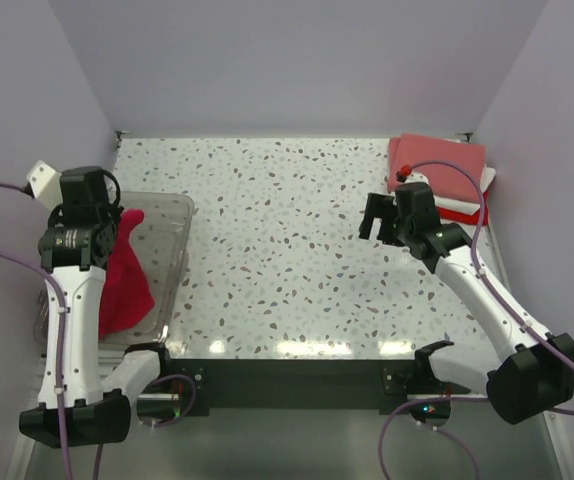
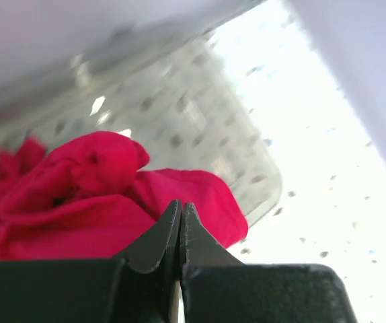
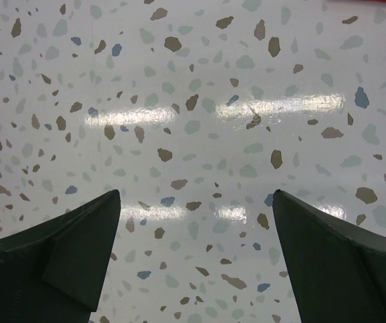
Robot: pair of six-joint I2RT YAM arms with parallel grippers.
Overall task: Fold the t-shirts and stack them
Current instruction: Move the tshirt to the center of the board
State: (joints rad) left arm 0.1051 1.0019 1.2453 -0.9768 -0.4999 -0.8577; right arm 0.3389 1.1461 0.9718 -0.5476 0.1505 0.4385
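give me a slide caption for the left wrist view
Left pincer shut on a bunched crimson t-shirt above the clear plastic bin, speckled table beyond.

no text, label, brand, number or sign can be read in any view: not on the crimson t-shirt (image 1: 127, 285), the folded t-shirts (image 1: 449, 168), the clear bin (image 1: 174, 228) or the speckled table (image 1: 287, 250). a small round mark on the left arm (image 1: 67, 241) is too small to make out.
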